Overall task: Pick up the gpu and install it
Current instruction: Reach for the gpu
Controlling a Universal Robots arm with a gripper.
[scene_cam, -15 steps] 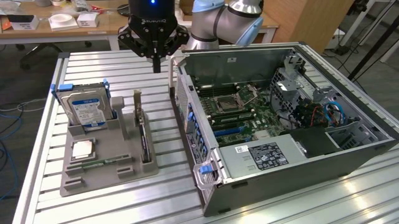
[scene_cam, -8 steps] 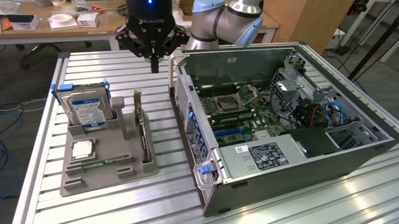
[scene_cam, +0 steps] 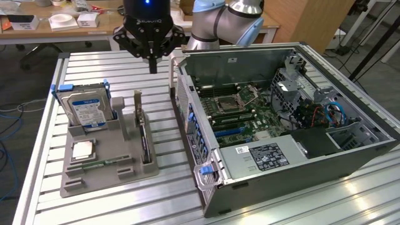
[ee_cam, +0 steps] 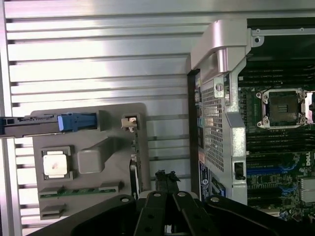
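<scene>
The gpu is a thin dark card standing on edge in a slot at the exterior view's right side of a grey holder tray, its silvery bracket at the far end. In the wrist view the gpu shows edge-on, with its bracket over the tray. My gripper hangs above the table behind the tray, between the tray and the open computer case. Its fingers are shut with nothing between them. The shut fingertips sit close beside the card's edge in the wrist view.
A silver hard drive with blue clips stands in the tray. A processor chip and a green memory stick lie near it. The case's motherboard lies exposed. Benches with boxes stand behind the slatted table.
</scene>
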